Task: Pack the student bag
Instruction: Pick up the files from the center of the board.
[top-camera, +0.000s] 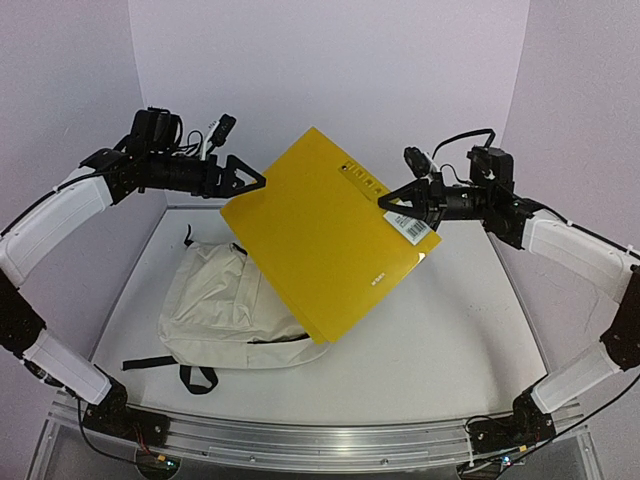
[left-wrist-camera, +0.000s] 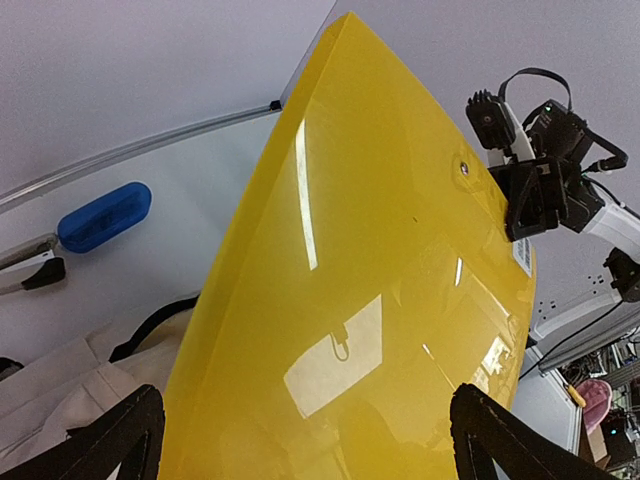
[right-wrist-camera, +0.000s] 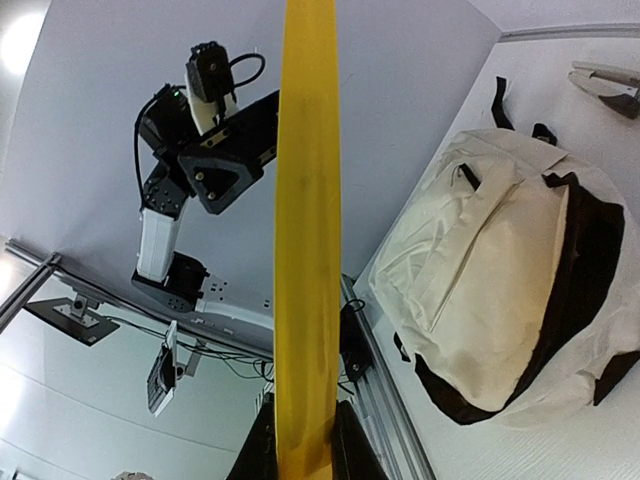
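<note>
One edge only of the yellow folder is pinched by the right tool; the left tool stands wide beside it. The bag lies below both tools; I fear the folder may twist and slip out

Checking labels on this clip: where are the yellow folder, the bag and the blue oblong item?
yellow folder (top-camera: 320, 235): top view, middle of its face.
bag (top-camera: 215, 300): top view, cream front panel.
blue item (left-wrist-camera: 103, 215): left wrist view, its middle.
</note>
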